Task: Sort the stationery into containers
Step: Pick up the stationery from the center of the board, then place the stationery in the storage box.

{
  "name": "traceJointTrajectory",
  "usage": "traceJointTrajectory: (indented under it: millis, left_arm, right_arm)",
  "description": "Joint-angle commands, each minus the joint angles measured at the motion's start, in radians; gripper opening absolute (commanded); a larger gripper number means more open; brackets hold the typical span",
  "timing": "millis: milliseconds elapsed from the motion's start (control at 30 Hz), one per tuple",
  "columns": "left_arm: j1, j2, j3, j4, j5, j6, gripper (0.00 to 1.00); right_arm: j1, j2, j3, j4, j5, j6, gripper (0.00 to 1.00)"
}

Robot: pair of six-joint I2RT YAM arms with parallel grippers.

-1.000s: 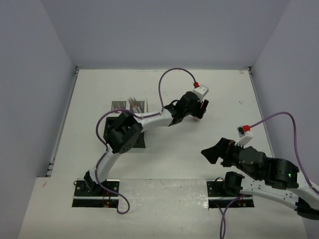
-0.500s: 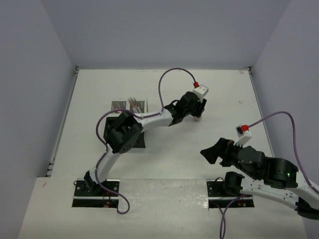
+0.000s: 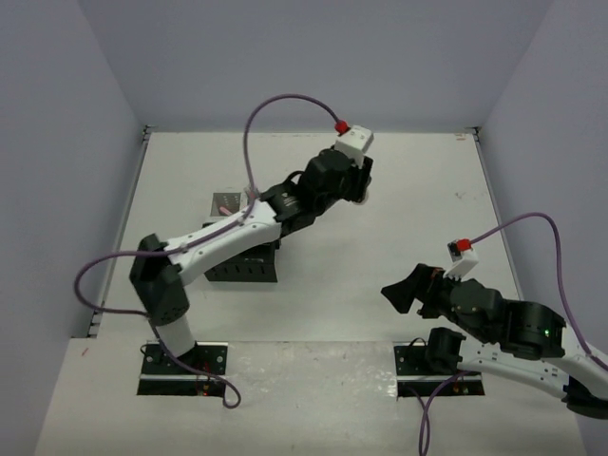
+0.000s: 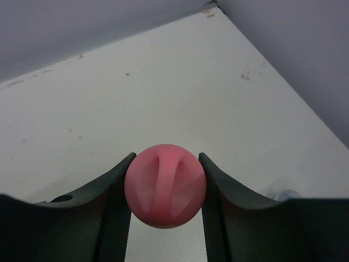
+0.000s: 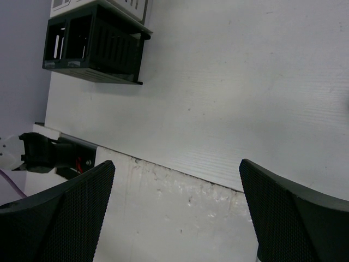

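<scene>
A round pink cap (image 4: 165, 191) with grooves fills the gap between my left gripper's (image 4: 165, 164) jaws, which are shut on it; the body of the pink-capped bottle below it is hidden. In the top view the left gripper (image 3: 358, 182) hangs above the table's far middle, right of the containers (image 3: 242, 266). The organiser's black compartments also show in the right wrist view, the containers (image 5: 92, 49) at upper left. My right gripper (image 5: 177, 213) stands open and empty over the table's near edge; from above, the right gripper (image 3: 404, 291) points left.
The left arm's forearm (image 3: 228, 236) crosses over the organiser and hides most of it. White mesh compartments (image 3: 226, 201) peek out behind the arm, with something pink inside. Side walls close in the table on left, right and back.
The left gripper closed on the pink-capped bottle, then rose and shifted back and slightly left, away from the table. Its elbow swung out to the left. The right arm stayed put.
</scene>
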Motion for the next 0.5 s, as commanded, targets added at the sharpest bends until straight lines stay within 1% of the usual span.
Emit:
traceJointTrajectory:
  millis: [0,33,100,200,300,367,467]
  left_arm:
    - [0.007,-0.263,-0.107,-0.259,-0.359,-0.121,0.0]
    - [0.008,-0.309,-0.126,-0.337,-0.437,-0.145,0.0]
    - [0.026,-0.381,-0.158,-0.443,-0.504,-0.225,0.0]
    - [0.078,-0.458,-0.223,-0.555,-0.528,-0.284,0.0]
    - [0.155,-0.541,-0.276,-0.619,-0.533,-0.339,0.0]
    - [0.171,-0.605,-0.337,-0.656,-0.577,-0.376,0.0]
    - [0.194,-0.661,-0.413,-0.675,-0.634,-0.435,0.0]
  right_arm:
    - [0.001,0.029,0.006,0.02,0.034,-0.005,0.99]
    - [0.002,0.039,0.009,0.02,0.037,-0.006,0.99]
    - [0.002,0.057,0.013,0.021,0.04,-0.005,0.99]
    - [0.002,0.084,0.015,0.029,0.034,-0.002,0.99]
    - [0.002,0.1,0.008,0.052,0.016,-0.007,0.99]
    - [0.002,0.104,-0.002,0.067,0.006,-0.008,0.99]
    - [0.002,0.104,-0.009,0.076,0.001,-0.007,0.99]
